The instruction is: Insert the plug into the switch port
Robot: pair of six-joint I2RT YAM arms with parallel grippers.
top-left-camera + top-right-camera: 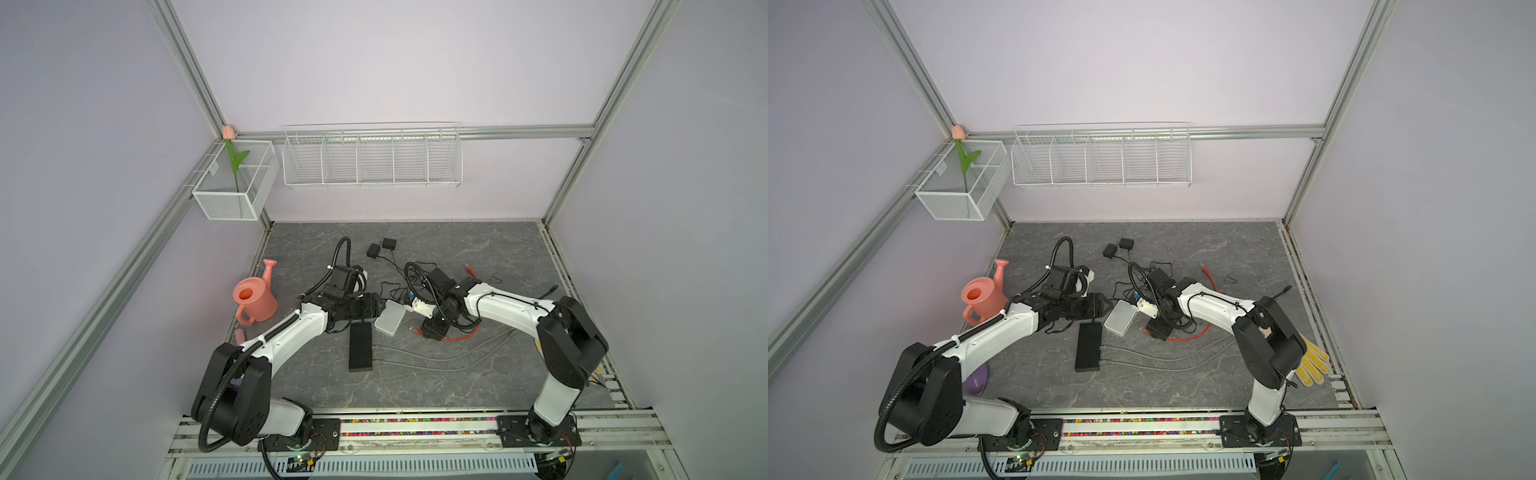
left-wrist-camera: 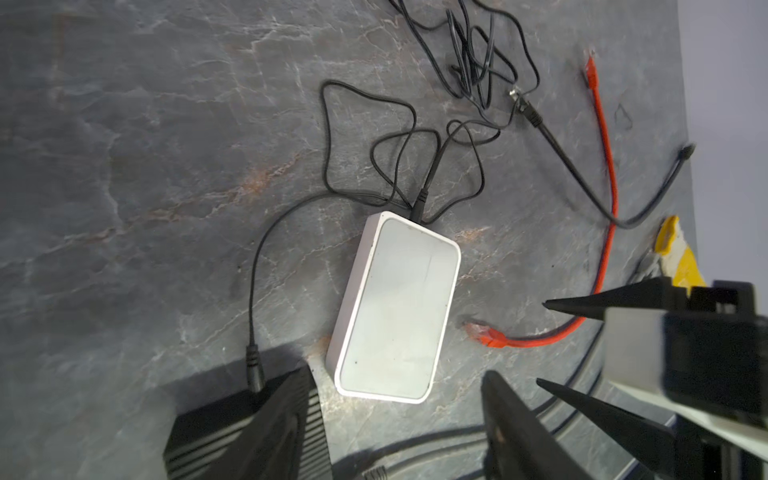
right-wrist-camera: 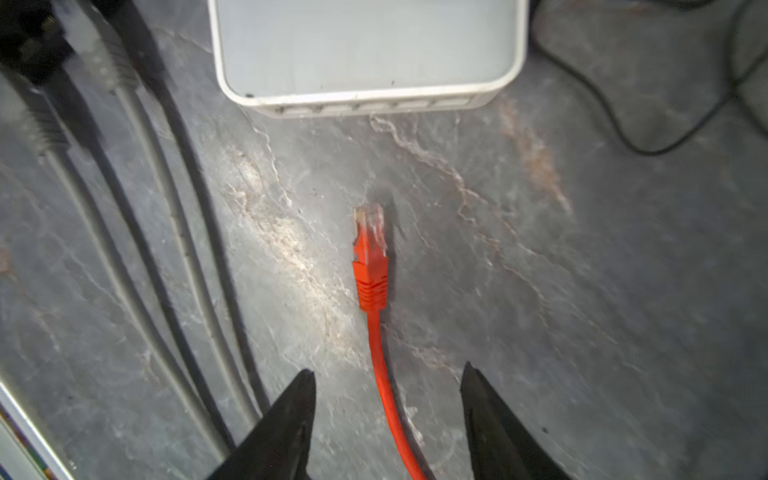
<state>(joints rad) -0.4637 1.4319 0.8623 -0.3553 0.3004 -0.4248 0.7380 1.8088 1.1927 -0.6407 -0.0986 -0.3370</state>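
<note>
By the left edge of the tabletop (image 1: 457, 386) stands a pink watering can (image 1: 253, 300). The left gripper (image 1: 374, 306), jaws apart and empty, hangs beside the white switch (image 1: 390, 318) at the tabletop's middle, with a black box (image 1: 360, 347) just beside it. The red plug (image 3: 370, 266) lies flat, pointing at the switch and apart from it. The right gripper (image 3: 387, 369) straddles the red cable (image 3: 384, 395), jaws apart and not touching it. Grey cables (image 3: 187, 249) run alongside.
</note>
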